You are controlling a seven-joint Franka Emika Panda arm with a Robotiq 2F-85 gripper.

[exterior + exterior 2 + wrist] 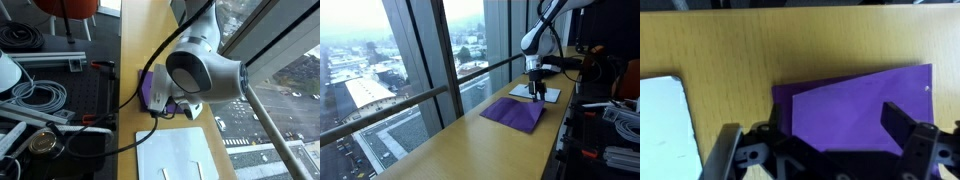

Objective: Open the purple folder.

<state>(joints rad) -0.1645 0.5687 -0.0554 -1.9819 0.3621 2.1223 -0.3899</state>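
The purple folder lies on the wooden desk, close to the edge that runs along the window. In the wrist view the folder fills the middle and right of the picture. Its top cover sits slightly askew, so a darker purple strip shows along its left side. A white sheet lies apart from it on the left, with bare desk between them.

The end effector hangs over the folder with its two fingers spread wide. Whether they touch the cover cannot be told. In an exterior view the end effector stands over the folder's far end, next to the white sheet. In an exterior view the arm hides most of the folder, and cables lie beside the desk.
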